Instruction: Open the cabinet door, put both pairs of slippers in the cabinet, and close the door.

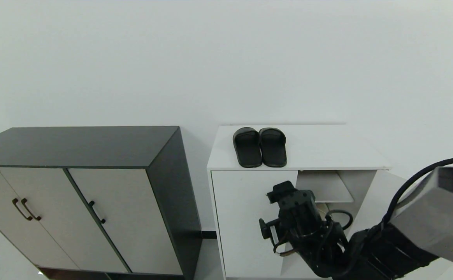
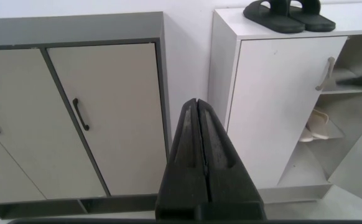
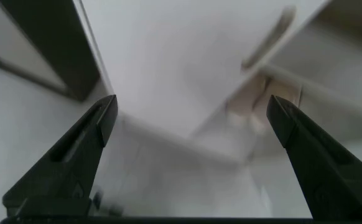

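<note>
Right pincer [image 3: 191,104], jaws wide, before white cabinet [image 1: 250,221]; black slippers [image 1: 259,147] atop

Black cabinet [image 1: 82,146] — shut — against the white wall [image 1: 226,58].

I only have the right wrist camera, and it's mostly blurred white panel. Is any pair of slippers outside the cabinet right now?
Observer: Yes. A black pair of slippers sits side by side on top of the white cabinet.
Operator: And the beige smudge I see inside, what is it?
Observer: In the left wrist view it looks like a pale slipper, lying low in the cabinet's open right-hand side.
Operator: Where's my other arm?
Observer: The left gripper is shut with nothing in it, set back from the white cabinet.
</note>
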Robot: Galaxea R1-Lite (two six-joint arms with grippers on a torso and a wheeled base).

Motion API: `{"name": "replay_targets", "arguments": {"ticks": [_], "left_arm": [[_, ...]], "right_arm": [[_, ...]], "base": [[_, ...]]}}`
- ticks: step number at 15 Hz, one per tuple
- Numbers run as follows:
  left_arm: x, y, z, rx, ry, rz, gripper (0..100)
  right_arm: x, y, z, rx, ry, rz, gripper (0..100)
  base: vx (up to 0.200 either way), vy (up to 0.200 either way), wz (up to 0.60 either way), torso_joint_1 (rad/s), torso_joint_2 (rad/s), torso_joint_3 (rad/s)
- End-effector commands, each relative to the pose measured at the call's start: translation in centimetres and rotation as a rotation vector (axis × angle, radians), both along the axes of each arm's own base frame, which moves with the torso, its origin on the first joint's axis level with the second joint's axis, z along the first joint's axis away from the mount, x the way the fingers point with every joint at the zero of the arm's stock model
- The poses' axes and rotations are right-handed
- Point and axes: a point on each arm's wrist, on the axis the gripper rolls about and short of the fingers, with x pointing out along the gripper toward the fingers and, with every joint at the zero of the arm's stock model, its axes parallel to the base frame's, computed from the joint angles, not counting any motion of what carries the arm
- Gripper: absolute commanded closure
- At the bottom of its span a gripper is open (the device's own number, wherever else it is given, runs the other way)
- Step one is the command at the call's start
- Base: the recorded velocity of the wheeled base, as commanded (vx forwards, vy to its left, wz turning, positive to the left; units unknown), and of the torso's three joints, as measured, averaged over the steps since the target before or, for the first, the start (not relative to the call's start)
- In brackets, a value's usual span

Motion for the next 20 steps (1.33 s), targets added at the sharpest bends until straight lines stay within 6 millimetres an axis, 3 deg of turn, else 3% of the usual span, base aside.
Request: {"name": "replay_targets", "arguments": {"ticks": [1, 9, 20], "left_arm": [[0.0, 0.0, 0.0, 0.0, 0.001, 0.001, 100], [0.0, 0.0, 0.0, -0.002, 0.001, 0.001, 100], [0.0, 0.0, 0.0, -0.005, 0.001, 0.001, 100]], "right_arm": [[-0.6, 2.4, 9.3, 0.248, -0.123, -0.09, 0], [0.6, 2.1, 8.9, 0.264, -0.151, -0.139, 0], [2.6, 1.9, 7.9, 0.276, -0.145, -0.124, 0]], "base": [[0.0, 0.0, 0.0, 0.0, 0.0, 0.0], [0.0, 0.0, 0.0, 0.0, 0.0, 0.0], [0.182, 0.0, 0.0, 0.002, 0.0, 0.002]]}}
